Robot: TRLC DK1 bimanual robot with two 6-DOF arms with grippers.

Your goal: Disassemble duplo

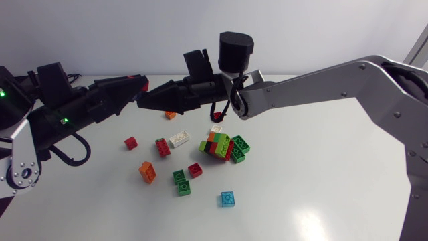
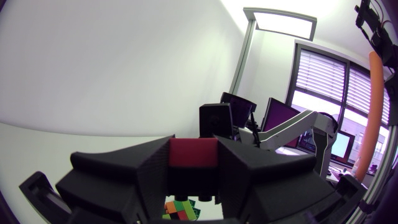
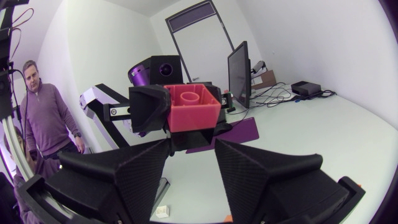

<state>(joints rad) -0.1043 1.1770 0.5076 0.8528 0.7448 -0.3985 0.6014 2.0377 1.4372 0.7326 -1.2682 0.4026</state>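
A red brick [image 1: 142,82] hangs above the table's back left, with my left gripper [image 1: 142,85] shut on it. In the left wrist view the red brick [image 2: 193,152] sits between the left gripper's [image 2: 193,163] two fingers, with a dark piece under it. My right gripper [image 1: 142,102] points left and meets the left one nose to nose. In the right wrist view the red brick [image 3: 193,109] shows its hollow underside upward, just ahead of my right gripper [image 3: 193,157]. A left finger [image 3: 149,107] presses its side. What the dark piece is stays unclear.
A stack of orange, black, red and green bricks [image 1: 219,144] lies mid-table. Loose around it are a white brick [image 1: 178,139], red bricks [image 1: 162,146], an orange brick [image 1: 148,172], green bricks [image 1: 182,182] and a blue one [image 1: 228,199].
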